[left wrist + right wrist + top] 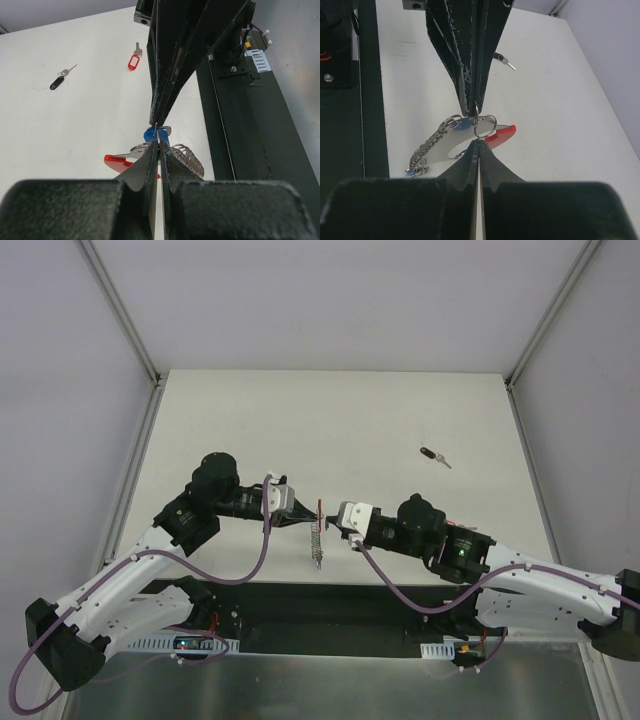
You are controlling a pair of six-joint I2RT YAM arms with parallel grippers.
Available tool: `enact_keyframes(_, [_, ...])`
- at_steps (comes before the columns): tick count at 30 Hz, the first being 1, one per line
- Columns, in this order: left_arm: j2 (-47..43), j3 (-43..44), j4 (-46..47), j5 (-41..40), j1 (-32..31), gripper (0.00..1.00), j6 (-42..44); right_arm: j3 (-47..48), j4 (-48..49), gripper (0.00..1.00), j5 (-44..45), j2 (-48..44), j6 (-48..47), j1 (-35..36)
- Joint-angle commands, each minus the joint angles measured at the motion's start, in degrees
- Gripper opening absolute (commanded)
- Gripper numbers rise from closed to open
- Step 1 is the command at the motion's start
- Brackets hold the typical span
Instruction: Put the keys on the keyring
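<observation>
white arms (120,585), black joints (215,480), purple cables (262,540)

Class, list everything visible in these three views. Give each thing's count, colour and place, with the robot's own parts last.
blue key: one, blue head, at the meeting gripper tips.
keyring: one, red band with silver chain and ring, between the two grippers.
black key: one, black head, far right part of the table.
red key: one, red tag, lying apart on the table.
table: one, white.
left gripper: one, black, shut, tip to tip with the right.
right gripper: one, black, shut.
</observation>
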Motion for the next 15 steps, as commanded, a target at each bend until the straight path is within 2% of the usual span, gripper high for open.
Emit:
enact_keyframes(1, [-0.8,-0.7,4.3,2.1,-0.6,0.00,-0.9,2.3,4.2,0.01,2.2,-0.6,-1.3,1.1])
enact_keyframes(15, [-0.3,-1.2,5.4,1.8,-0.6,0.00,-1.5,2.3,4.4,0.01,2.6,-2.0,-1.4,2.2])
